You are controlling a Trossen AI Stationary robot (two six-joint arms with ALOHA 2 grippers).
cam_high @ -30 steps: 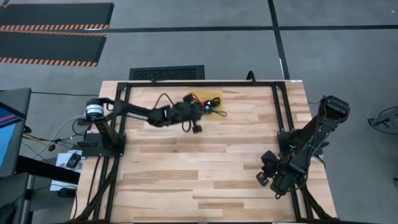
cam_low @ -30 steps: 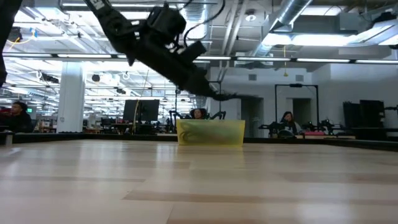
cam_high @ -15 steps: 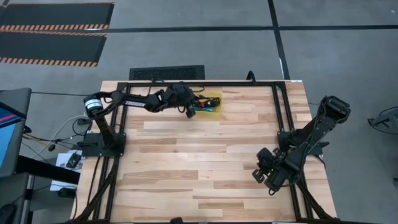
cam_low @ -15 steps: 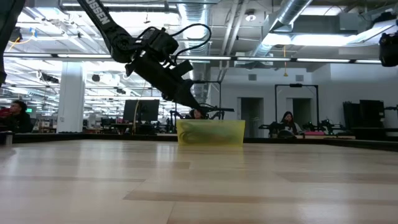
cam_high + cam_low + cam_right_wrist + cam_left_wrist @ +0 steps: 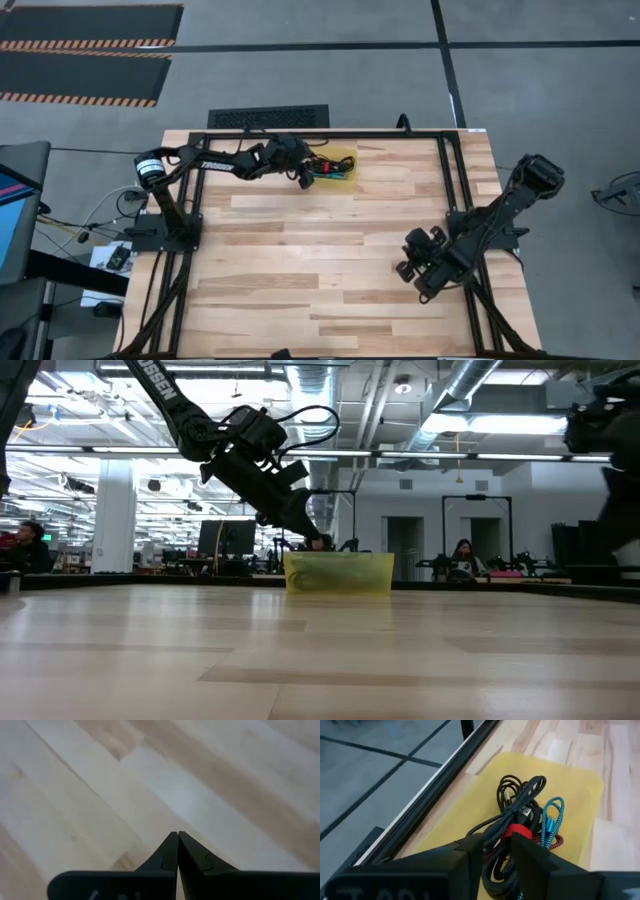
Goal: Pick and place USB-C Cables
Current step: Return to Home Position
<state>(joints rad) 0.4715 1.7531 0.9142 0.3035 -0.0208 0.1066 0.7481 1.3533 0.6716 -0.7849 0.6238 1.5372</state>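
The USB-C cables lie heaped in a shallow yellow bin point(image 5: 347, 157) point(image 5: 340, 574) point(image 5: 570, 775) at the table's far edge. Among them are a coiled black cable with a red band point(image 5: 519, 831), a light blue braided one point(image 5: 551, 817) and a dark red one point(image 5: 556, 840). My left gripper point(image 5: 305, 182) point(image 5: 318, 542) point(image 5: 497, 841) reaches into the bin's left end, opening at the black coil. My right gripper point(image 5: 408, 276) point(image 5: 177, 837) hovers shut over bare wood, right of the table's middle. It is far from the bin and holds nothing. My left gripper parts its two fingers at the black cable's coiled loops point(image 5: 495, 862), just short of the red band. The fingers point(image 5: 470, 852) come slanting down from the table's left. The coil rests inside the yellow bin on the other cables, slack.
A black metal frame point(image 5: 450, 180) runs around the table's edges and close behind the bin point(image 5: 420, 805). Bare wooden tabletop point(image 5: 320, 250) stretches between the two arms. The room behind shows desks and seated people point(image 5: 462, 550).
My left gripper has moved from over the table toward the far edge and down into the bin's left end. The black cable that trailed over the bin's side now lies inside. My right gripper has travelled toward the table's left, still shut.
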